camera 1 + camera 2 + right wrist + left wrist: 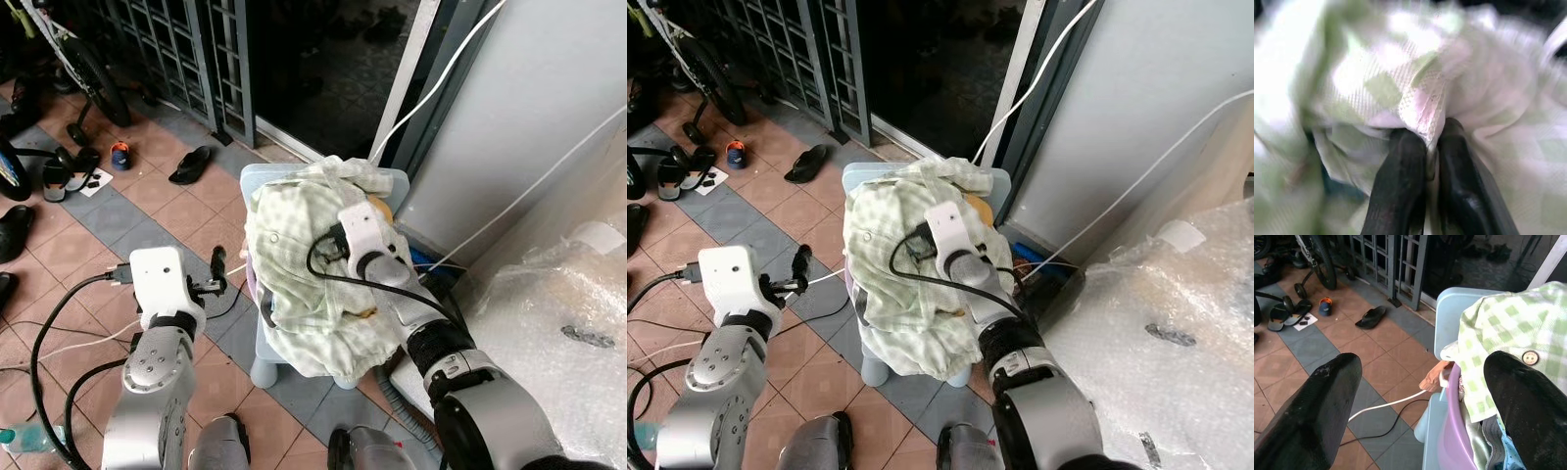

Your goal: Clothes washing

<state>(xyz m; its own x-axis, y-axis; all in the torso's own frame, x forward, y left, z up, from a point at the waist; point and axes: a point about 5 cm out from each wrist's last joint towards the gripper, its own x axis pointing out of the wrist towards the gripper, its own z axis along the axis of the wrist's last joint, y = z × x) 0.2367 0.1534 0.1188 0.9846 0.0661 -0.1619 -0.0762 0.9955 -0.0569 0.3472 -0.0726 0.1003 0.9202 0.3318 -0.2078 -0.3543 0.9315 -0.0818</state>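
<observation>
A pale green-and-white checked shirt [294,264] is heaped over a purple basin [1449,440] that sits on a light-blue plastic stool [257,178]. My right gripper [1431,139] is shut on a fold of that shirt near the top of the heap; its white wrist [364,238] rests over the cloth. My left gripper [1420,382] is open, fingers wide apart, hovering just left of the stool and basin without touching them. More clothing lies under the shirt in the basin, mostly hidden.
A metal gate [186,49] and a dark doorway lie behind the stool. A black sandal [191,164], shoes and a bicycle wheel [93,73] are on the tiled floor to the left. A bubble-wrapped bulk [558,323] stands at the right. Cables cross the floor.
</observation>
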